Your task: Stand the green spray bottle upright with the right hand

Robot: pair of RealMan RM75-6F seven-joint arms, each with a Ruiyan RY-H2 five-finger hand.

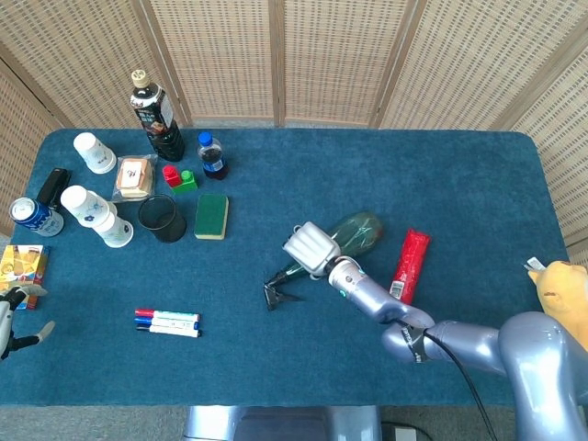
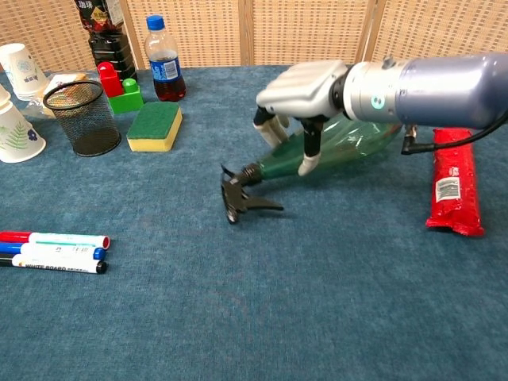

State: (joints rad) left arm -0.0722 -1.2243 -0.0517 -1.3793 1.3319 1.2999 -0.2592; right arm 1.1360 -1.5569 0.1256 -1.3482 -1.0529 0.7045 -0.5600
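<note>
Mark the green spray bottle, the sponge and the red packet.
green spray bottle (image 2: 349,143), chest view, clear green body.
sponge (image 2: 154,121), chest view, green top face.
red packet (image 2: 452,186), chest view, middle by its label.

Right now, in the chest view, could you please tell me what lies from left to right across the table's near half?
Whiteboard markers → black trigger head of the green spray bottle → right hand over the bottle → red packet.

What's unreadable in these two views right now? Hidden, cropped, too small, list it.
- Right hand contact on the spray bottle: the palm covers it in both views, so a firm grip is unconfirmed.
- Left hand: cut by the head view's left edge; chest view misses it.
- Dark bottle: top cropped in chest view.
- Red packet label: too small to read.
- Yellow object: cut by the head view's right edge, unidentifiable.
</note>
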